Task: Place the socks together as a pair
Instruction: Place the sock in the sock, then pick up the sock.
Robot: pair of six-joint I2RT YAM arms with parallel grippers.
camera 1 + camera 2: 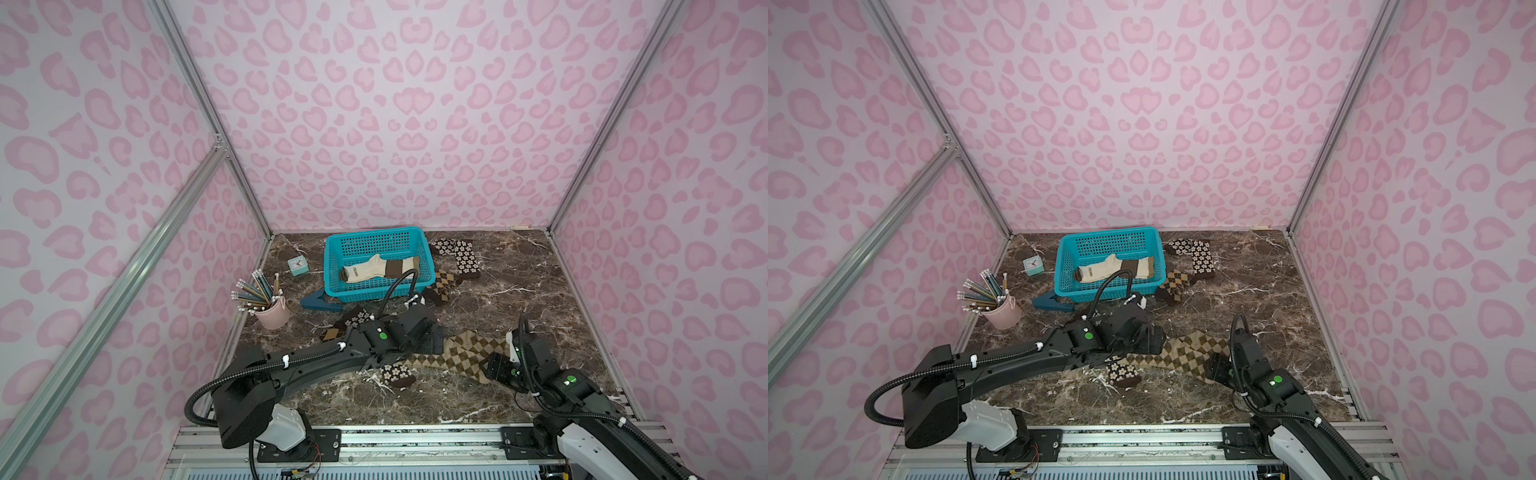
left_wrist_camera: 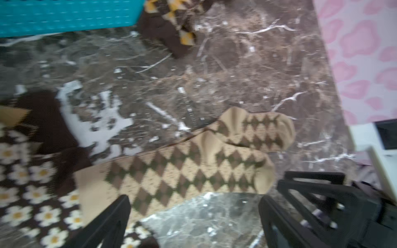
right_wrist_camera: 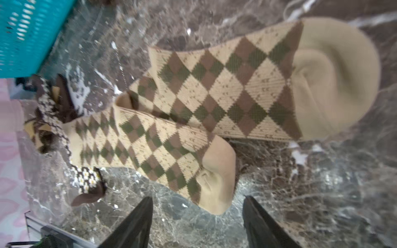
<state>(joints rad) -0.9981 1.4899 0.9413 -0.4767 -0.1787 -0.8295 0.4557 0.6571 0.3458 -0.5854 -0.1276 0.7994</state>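
On your dark marble worktop (image 1: 540, 291), inside pink-spotted walls (image 1: 415, 104), the two tan argyle socks (image 1: 465, 353) lie overlapped. Your left hand (image 2: 194, 198) and right hand (image 3: 197, 198) are both spread, empty.

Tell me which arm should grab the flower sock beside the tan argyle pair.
Left: the open left fingers hang next to the flower sock; the right fingers sit at the tan argyle pair's toe end, farther off.
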